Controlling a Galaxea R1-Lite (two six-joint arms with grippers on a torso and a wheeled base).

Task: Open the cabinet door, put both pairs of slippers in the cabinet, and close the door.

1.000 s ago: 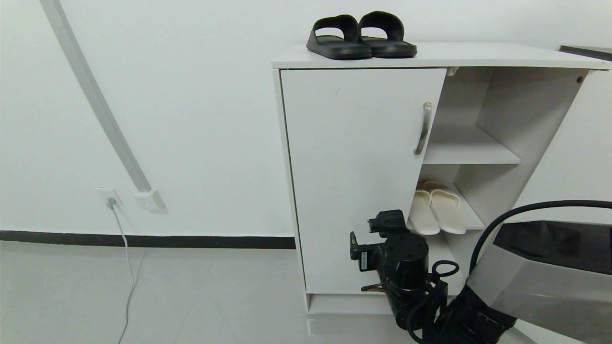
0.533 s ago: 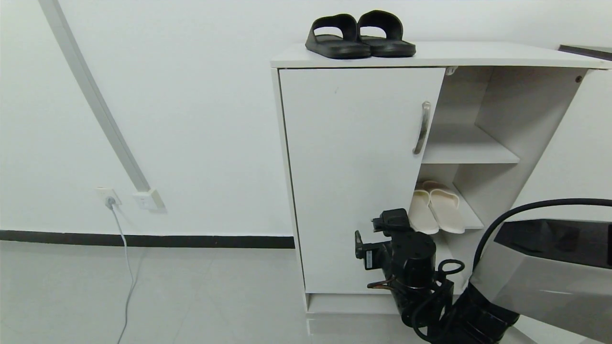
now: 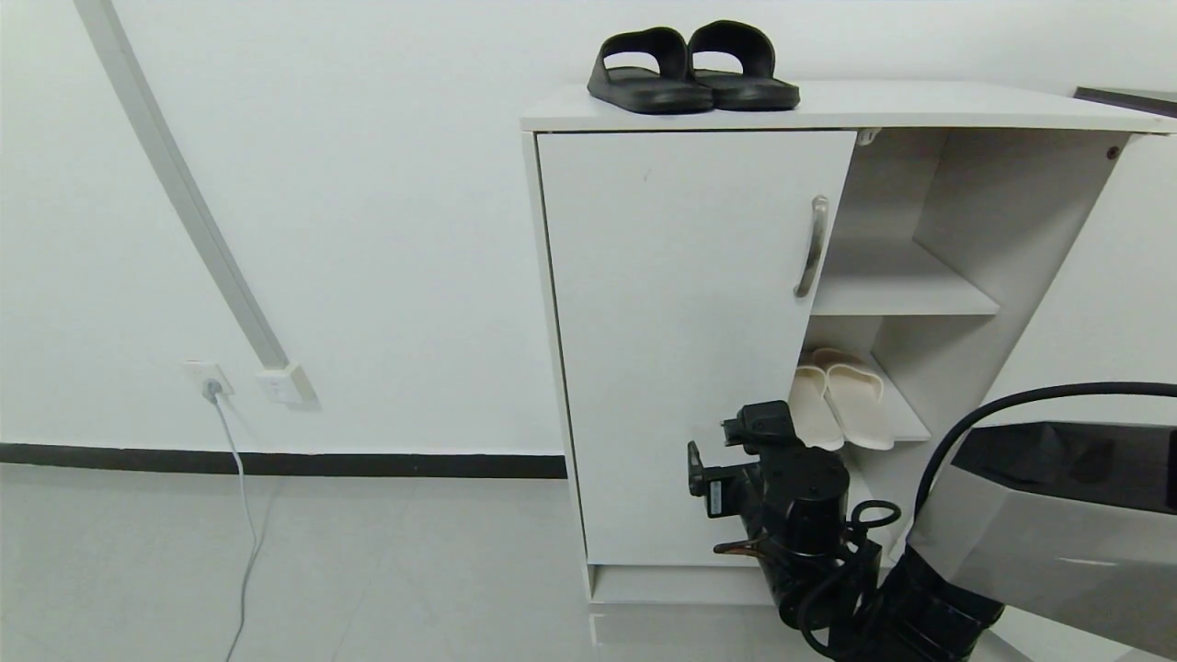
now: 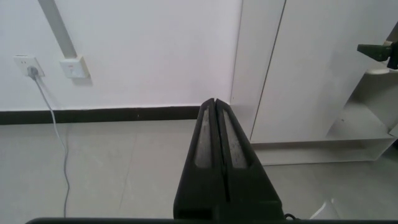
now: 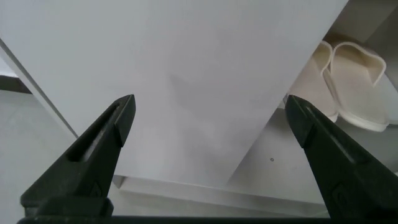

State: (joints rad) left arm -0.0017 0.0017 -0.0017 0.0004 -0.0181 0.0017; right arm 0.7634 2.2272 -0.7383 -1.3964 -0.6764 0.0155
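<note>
Right tool (image 5: pixel 209 102) gapes before cabinet (image 3: pixel 919 97) holding white slippers (image 3: pixel 841 405) inside.

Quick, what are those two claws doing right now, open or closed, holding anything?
Left gripper: closed, holding nothing.
Right gripper: open, holding nothing.

Plain white wall (image 3: pixel 368 230) is spanning the background, left of the right pincer (image 3: pixel 726 441). A grey cable duct (image 3: pixel 175 184) is running diagonally down it into a white junction box (image 3: pixel 287 384), far left of the pincer and slightly higher. A socket (image 3: pixel 207 377) is sitting just beside the box, farther from the pincer, with a grey cord (image 3: pixel 241 515) hanging to the floor (image 3: pixel 368 570). A black skirting strip (image 3: pixel 276 462) is running at about pincer height. The floor is light grey tile, lying below the pincer.
</note>
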